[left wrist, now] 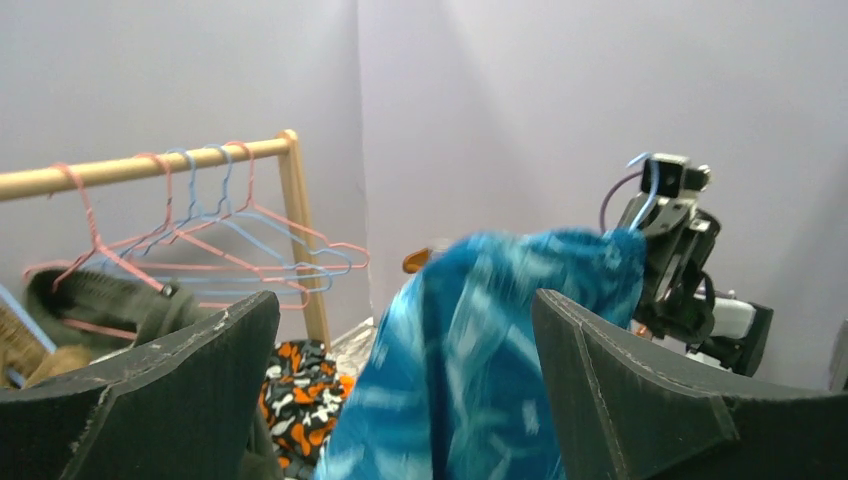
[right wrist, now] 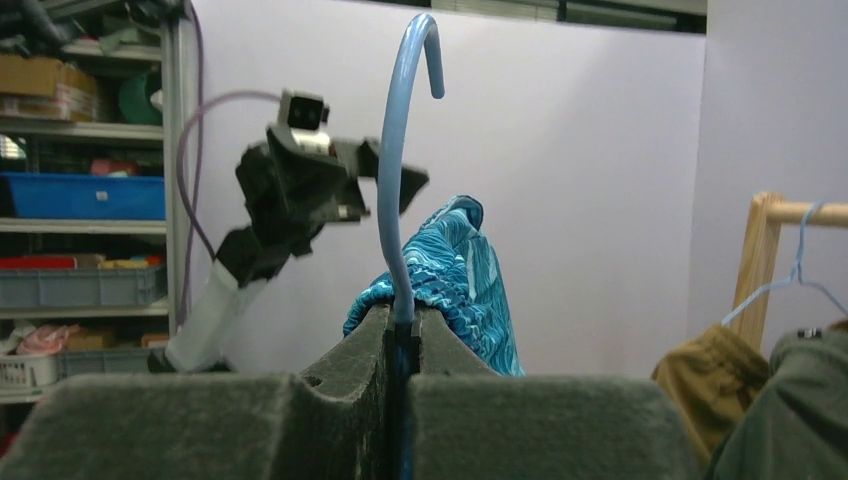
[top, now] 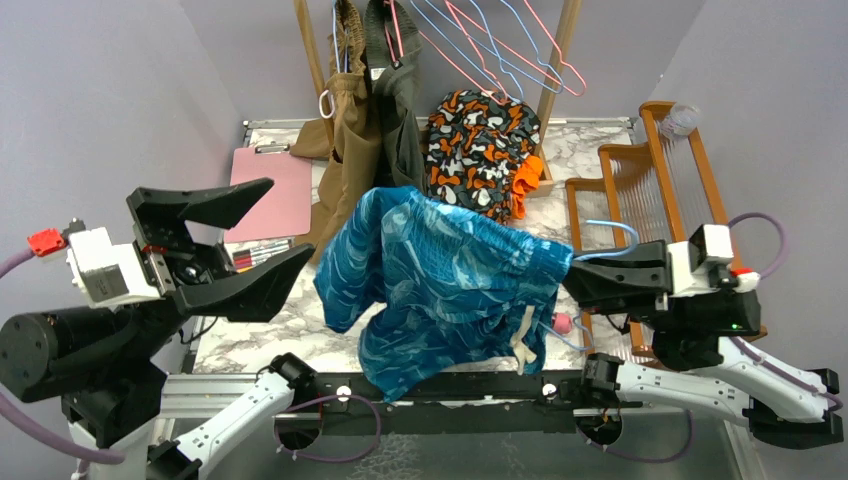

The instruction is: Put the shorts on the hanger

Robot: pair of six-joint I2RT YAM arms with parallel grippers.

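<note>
The teal-blue shorts (top: 440, 285) hang in the air over the middle of the table, draped on the light-blue hanger (top: 612, 240), whose hook sticks out toward the right. My right gripper (top: 572, 268) is shut on the hanger's neck just below the hook (right wrist: 400, 170), with the shorts' gathered waistband (right wrist: 450, 270) bunched right behind its fingertips. My left gripper (top: 285, 225) stands wide open to the left of the shorts, apart from them, nothing between its fingers. From the left wrist view the shorts (left wrist: 490, 350) fill the gap ahead, blurred.
A wooden rail at the back carries pink and blue wire hangers (top: 480, 50), tan and olive garments (top: 365, 120), and an orange, black and white patterned garment (top: 480, 145). A pink clipboard (top: 270, 190) lies back left. A wooden rack (top: 650, 190) stands at the right.
</note>
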